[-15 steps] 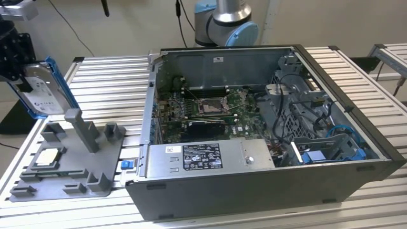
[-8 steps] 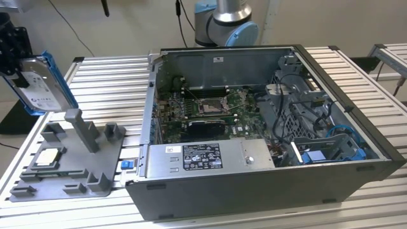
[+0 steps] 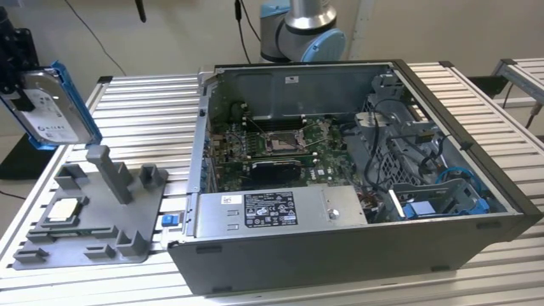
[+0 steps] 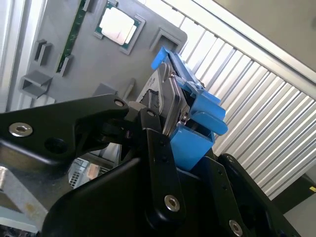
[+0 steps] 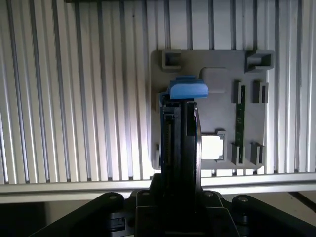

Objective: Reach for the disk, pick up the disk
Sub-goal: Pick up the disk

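Disk (image 3: 47, 105) up in the claw (image 4: 164, 117)!
Claw clamped tight on the disk, holding it above the grey tray (image 3: 85, 224) on the bench (image 3: 144, 108), beside the computer case (image 3: 340, 261).

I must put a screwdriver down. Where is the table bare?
Bare table slats: behind the grey fixture, to the exterior view's left of the computer case. Crowded: the fixture, with posts and chip; the gripper holds the disk above it.

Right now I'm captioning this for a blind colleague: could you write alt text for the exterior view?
At the exterior view's left, a black hand holds the blue-framed silver disk in the air above a grey tray carrying a small chip. An open computer case sits in the middle of the slatted metal table.
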`<state>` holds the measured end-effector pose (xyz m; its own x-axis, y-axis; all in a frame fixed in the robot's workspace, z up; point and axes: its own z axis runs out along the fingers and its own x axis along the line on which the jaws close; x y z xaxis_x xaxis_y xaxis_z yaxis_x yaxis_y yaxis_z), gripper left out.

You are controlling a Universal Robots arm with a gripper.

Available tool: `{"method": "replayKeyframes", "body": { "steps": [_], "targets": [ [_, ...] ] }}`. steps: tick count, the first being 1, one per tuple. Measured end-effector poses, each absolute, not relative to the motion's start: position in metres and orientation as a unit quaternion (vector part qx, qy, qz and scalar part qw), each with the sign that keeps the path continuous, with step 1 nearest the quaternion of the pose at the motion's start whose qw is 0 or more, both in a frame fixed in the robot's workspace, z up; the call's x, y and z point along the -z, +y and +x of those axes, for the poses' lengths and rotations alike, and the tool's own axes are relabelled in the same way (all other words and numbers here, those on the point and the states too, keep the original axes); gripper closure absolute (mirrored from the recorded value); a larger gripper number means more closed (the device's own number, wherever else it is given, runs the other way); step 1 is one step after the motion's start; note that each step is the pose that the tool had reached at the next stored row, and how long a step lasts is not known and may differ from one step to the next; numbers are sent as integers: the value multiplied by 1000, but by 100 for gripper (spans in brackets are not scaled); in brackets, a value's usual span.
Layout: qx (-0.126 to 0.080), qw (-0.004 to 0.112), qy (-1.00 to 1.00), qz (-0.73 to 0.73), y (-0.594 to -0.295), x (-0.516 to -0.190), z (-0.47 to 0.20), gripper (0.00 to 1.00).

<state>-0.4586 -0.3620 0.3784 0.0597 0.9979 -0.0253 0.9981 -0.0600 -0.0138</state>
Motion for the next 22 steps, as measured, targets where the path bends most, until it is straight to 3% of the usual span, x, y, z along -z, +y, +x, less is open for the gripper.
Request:
{"method": "replayKeyframes", "body": {
  "steps": [22],
  "targets": [
    [14,4,686,728,-362,-400,-459,100]
  ]
}}
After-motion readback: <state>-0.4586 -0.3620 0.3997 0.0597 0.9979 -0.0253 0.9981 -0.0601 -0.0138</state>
